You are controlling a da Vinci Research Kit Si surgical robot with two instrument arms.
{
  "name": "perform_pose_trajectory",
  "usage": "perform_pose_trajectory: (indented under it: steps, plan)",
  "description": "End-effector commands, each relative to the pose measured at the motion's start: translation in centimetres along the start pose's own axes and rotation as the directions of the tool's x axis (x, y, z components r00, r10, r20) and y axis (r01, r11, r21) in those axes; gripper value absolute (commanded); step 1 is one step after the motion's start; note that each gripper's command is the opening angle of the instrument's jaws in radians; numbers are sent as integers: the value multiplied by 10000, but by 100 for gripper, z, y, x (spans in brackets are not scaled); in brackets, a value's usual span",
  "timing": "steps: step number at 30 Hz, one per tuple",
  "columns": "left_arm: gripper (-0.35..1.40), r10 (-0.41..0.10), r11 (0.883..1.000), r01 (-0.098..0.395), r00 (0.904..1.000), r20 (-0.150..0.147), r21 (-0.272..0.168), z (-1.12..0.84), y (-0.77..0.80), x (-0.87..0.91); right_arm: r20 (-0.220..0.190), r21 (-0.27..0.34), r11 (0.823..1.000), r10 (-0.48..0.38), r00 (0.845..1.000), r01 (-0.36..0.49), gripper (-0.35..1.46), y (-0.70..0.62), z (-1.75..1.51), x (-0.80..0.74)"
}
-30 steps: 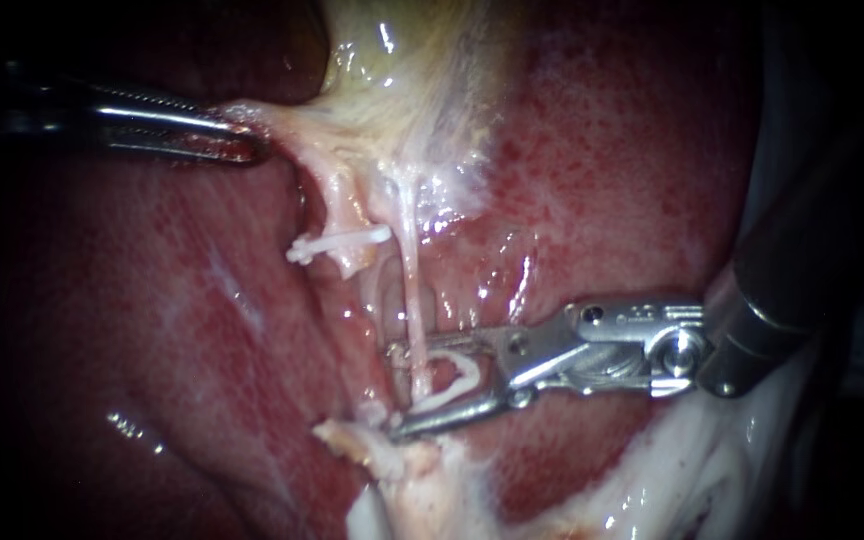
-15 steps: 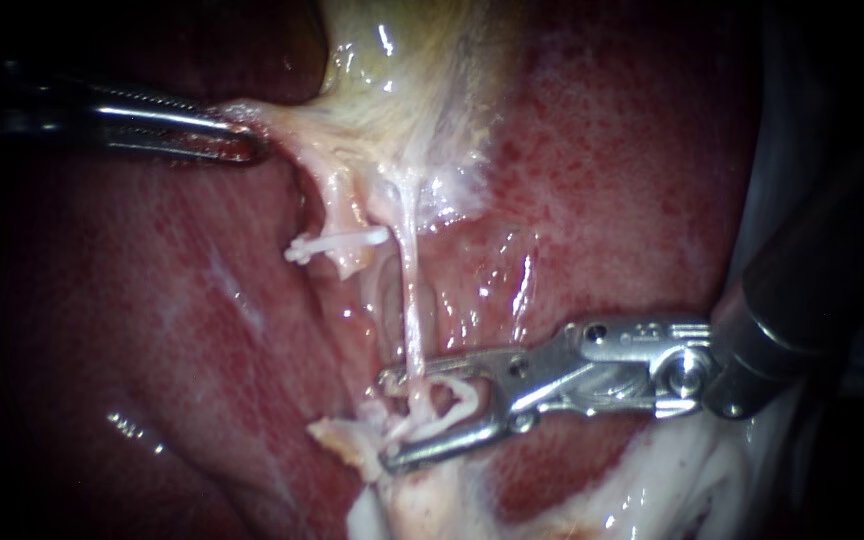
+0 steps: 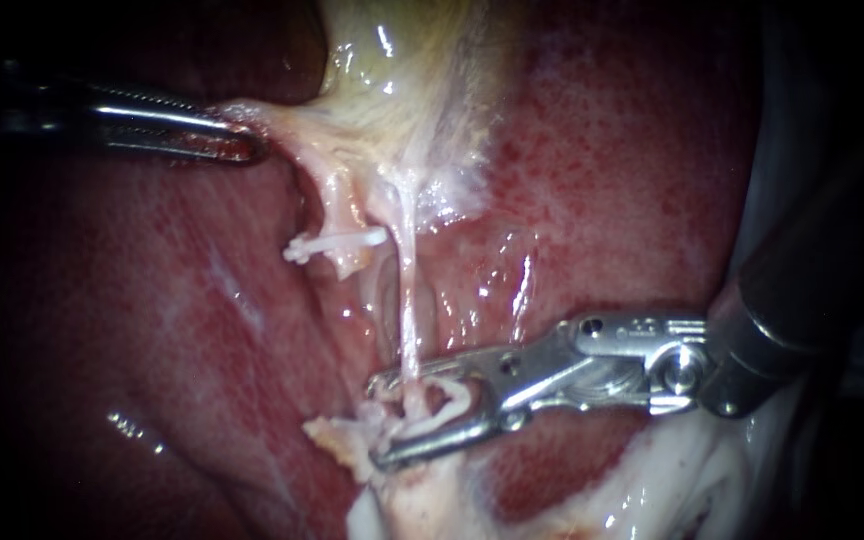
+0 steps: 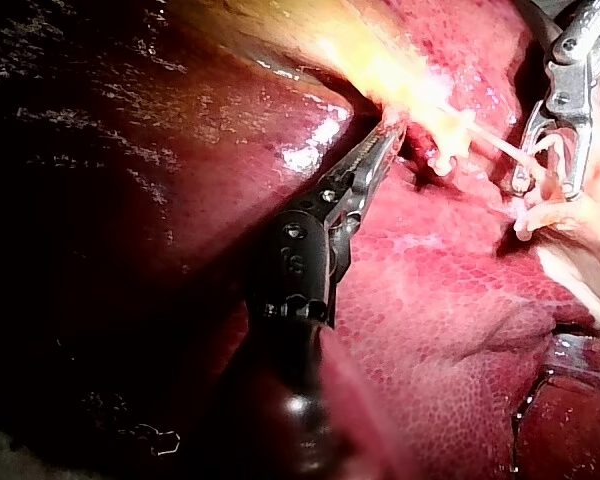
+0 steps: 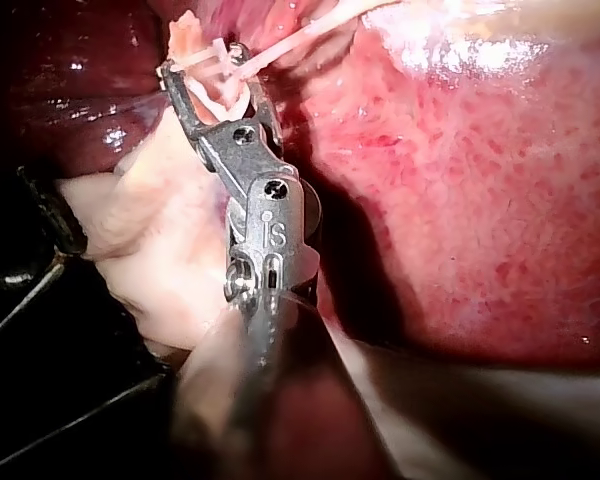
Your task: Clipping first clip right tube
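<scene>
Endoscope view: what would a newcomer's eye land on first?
Low in the middle, the right instrument holds a curled white clip in its steel jaws around the thin, taut right tube. Up at the left, the left instrument grips pale tissue beneath the yellowish gallbladder. A second white clip sits across the left tube.
</scene>
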Motion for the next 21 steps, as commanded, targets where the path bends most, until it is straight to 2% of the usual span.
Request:
perform_pose_trajectory:
  steps: [1,4,7,8,12,21]
  plan:
    - [-35,-2,10000,2,10000,2,-2,0,0,0,13,-6,10000,61,10000,-61,13,0,1,-1]
    - [-35,-3,10000,3,10000,2,-1,0,0,0,30,25,9997,235,9997,-235,2,0,1,-1]
    - [-35,-4,10000,4,10000,2,-1,0,0,0,58,71,9986,523,9986,-524,-21,0,1,-2]
    - [-35,-4,10000,4,10000,2,-1,0,0,0,76,94,9971,752,9971,-752,-35,0,1,-2]
    - [-35,-5,10000,5,10000,2,1,0,0,0,153,220,9934,1123,9936,-1127,-35,0,0,-3]
    - [-35,-10,10000,10,10000,-2,30,0,0,1,305,500,9936,1001,9945,-1015,-35,2,6,-6]
